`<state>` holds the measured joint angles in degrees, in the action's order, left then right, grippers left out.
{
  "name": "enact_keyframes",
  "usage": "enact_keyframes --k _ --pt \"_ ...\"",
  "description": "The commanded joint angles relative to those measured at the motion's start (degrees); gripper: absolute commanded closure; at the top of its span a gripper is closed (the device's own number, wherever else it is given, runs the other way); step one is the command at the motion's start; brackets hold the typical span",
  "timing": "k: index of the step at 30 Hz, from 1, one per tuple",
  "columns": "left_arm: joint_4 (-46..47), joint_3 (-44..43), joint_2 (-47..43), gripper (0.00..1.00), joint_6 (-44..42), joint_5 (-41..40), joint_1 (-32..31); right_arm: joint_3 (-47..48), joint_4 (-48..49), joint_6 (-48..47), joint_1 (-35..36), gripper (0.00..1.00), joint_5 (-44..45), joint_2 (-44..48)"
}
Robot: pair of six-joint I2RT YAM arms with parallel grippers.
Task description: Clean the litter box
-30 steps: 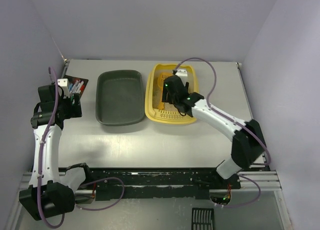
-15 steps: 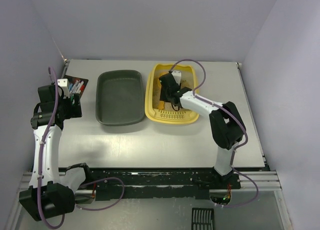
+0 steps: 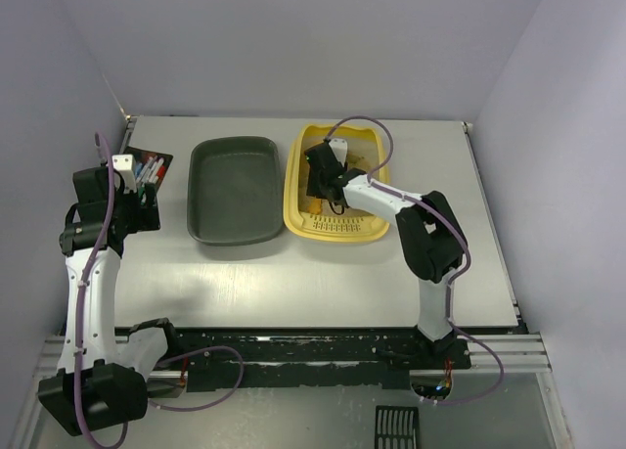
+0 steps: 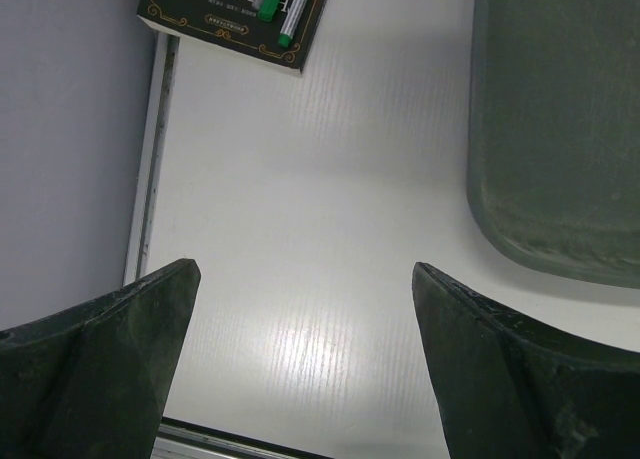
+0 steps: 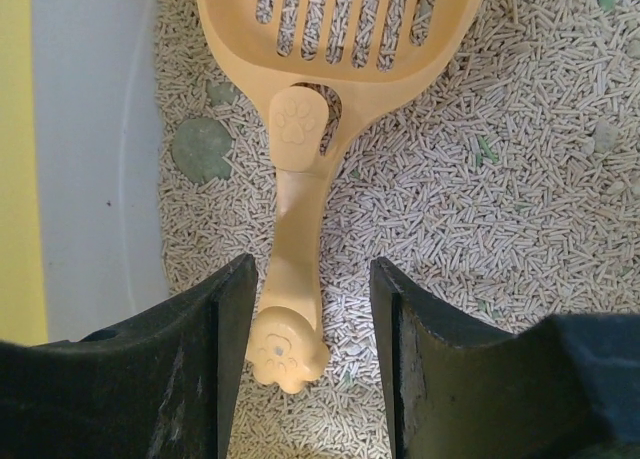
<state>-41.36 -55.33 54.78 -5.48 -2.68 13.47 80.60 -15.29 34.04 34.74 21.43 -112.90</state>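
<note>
The yellow litter box (image 3: 293, 197) sits right of centre, filled with beige pellet litter (image 5: 500, 229); its yellow rim shows in the right wrist view (image 5: 15, 179). An orange-yellow slotted scoop (image 5: 300, 129) lies on the litter. My right gripper (image 3: 318, 178) is inside the box. In its wrist view the right gripper (image 5: 315, 269) is open, with the jaws either side of the scoop's handle end and the left finger (image 5: 215, 359) close beside it. My left gripper (image 3: 145, 212) hangs open and empty over bare table at the far left, as its wrist view (image 4: 305, 269) also shows.
A dark grey-green tray (image 3: 235, 190) lies just left of the litter box and shows in the left wrist view (image 4: 560, 129). A black book with markers (image 3: 147, 165) on top sits at the back left corner. Round green clumps (image 5: 200, 147) lie in the litter near the scoop.
My right arm has folded in towards the box, its elbow swinging left, and the gripper has shifted slightly left over the scoop handle. The left arm has not moved.
</note>
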Motion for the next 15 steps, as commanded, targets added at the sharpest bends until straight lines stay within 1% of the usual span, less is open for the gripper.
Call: enact_keyframes --k 1,6,8,15 --pt "1.2 0.3 -1.2 0.0 -0.7 1.6 0.7 1.8 0.2 1.2 0.0 0.51 1.3 -1.6" --pt "1.2 0.2 -1.2 0.0 -0.7 1.7 0.6 2.3 1.0 1.8 -0.1 0.52 0.6 -2.5" --pt "1.2 0.3 -1.1 0.0 -0.7 1.8 0.6 2.9 1.0 1.8 0.0 0.52 0.6 -4.3" --pt "1.2 0.4 -1.2 0.01 -0.8 1.5 0.6 4.4 0.7 1.7 0.0 0.57 0.5 -6.3"
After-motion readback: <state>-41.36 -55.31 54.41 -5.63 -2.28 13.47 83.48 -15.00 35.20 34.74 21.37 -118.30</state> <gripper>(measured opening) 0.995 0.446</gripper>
